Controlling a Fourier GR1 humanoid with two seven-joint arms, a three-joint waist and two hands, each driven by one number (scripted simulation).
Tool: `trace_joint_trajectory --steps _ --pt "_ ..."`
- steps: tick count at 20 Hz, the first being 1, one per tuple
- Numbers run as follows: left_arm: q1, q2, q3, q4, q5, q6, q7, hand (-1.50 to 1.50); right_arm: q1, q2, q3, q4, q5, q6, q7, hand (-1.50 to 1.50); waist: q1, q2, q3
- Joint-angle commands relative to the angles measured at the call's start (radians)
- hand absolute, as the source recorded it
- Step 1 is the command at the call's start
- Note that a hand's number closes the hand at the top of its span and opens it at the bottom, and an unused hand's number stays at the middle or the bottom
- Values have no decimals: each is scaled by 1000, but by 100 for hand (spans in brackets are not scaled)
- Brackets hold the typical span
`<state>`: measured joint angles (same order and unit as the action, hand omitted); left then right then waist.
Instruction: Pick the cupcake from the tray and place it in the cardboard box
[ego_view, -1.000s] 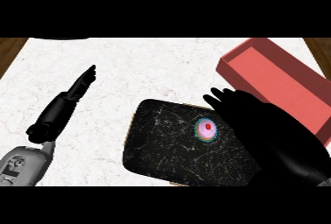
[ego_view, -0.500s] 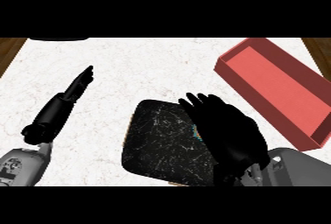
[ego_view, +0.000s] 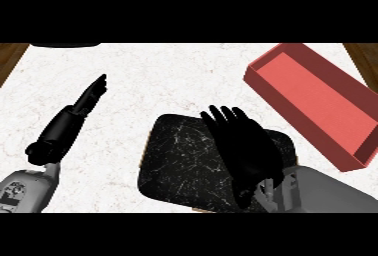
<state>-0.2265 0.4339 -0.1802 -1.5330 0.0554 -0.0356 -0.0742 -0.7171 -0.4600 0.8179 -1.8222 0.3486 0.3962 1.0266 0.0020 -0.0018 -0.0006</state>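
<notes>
Right black hand (ego_view: 244, 150) is covering the dark speckled tray (ego_view: 173, 160), cupcake hidden underneath; can't tell finger closure. Risk: blind grasp squashing it or missing. Red open box (ego_view: 317, 100) is waiting alongside.

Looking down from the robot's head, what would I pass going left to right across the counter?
Left hand resting with straight fingers → black tray → right hand over the tray's right part → red box. No cupcake shows; the right hand may be hiding it.
</notes>
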Motion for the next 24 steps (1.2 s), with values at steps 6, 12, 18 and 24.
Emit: trace_joint_trajectory --steps 6,12,18,24 --pt "-3 -8 56 29 -1 -44 -29 0 48 42 -19 102 126 82 32 -150 0 1 0" --pt "-29 -38 82 31 -27 -67 -2 0 118 158 -47 86 212 111 21 -150 -2 1 0" --pt "7 -35 98 -61 -39 -93 53 0 109 119 -174 174 226 188 -125 -150 1 1 1" --pt "49 -120 55 0 -127 -60 -24 0 206 168 -116 248 409 100 -182 -150 0 2 1"
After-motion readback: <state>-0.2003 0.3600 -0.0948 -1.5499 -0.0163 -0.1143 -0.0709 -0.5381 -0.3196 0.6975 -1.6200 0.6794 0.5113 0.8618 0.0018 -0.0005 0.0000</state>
